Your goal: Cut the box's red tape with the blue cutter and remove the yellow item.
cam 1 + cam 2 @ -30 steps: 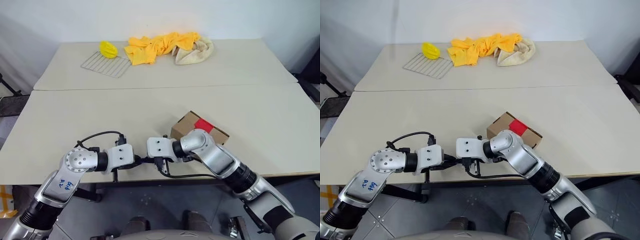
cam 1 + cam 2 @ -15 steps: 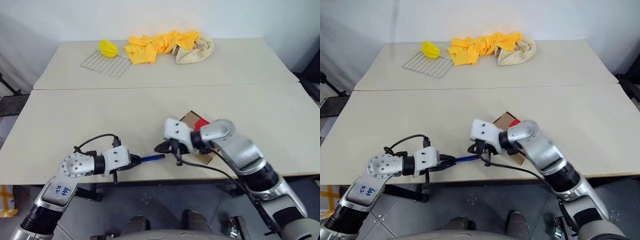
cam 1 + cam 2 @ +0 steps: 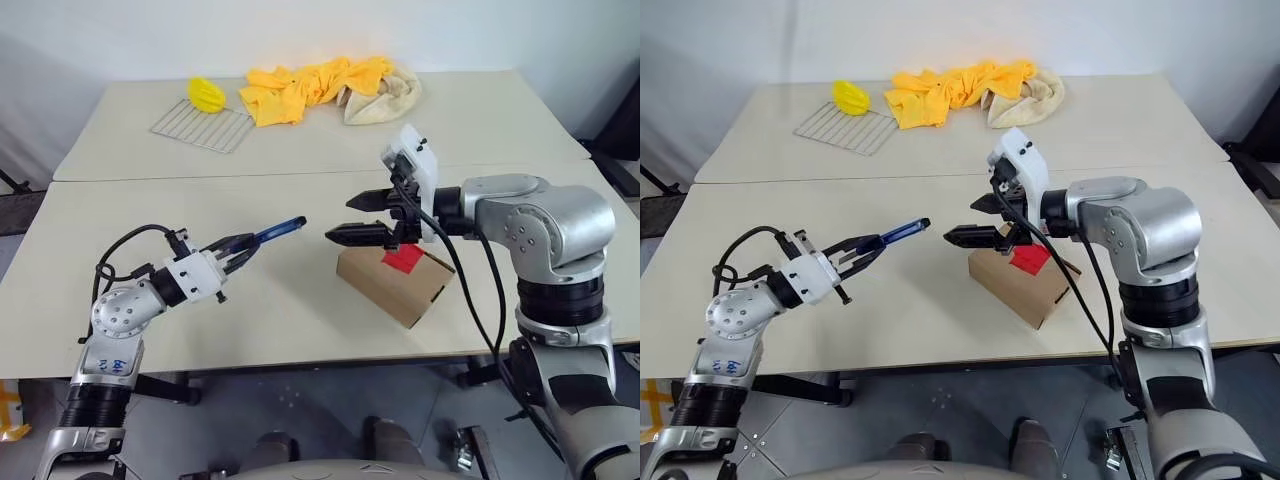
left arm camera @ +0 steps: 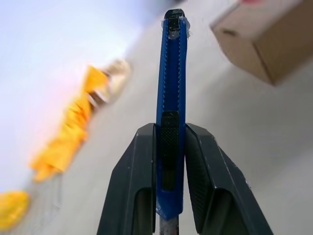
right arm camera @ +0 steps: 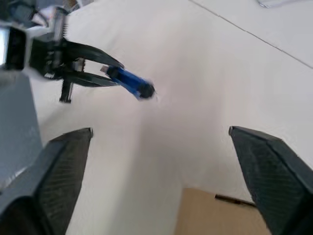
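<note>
The left gripper (image 3: 243, 243) clamps the blue cutter (image 3: 279, 231) by its rear half, dark tip pointing right toward the box (image 3: 394, 280), which rests on the near table (image 3: 150, 215) at right of centre, the red tape (image 3: 404, 258) on its upper face. The right gripper (image 3: 366, 217) hovers above the box's left edge, fingers spread wide and empty. The carton is probably light and easily dented (likely to slide under blade pressure); best braced by its side walls, clear of the seam.

Box on the near table, cutter held to its left

The box (image 3: 393, 283) sits right of centre; the rack (image 3: 201, 125) and cloths (image 3: 315, 85) lie on the far table (image 3: 480, 120); the cutter (image 3: 279, 231) is held above the near table, left of the box.
</note>
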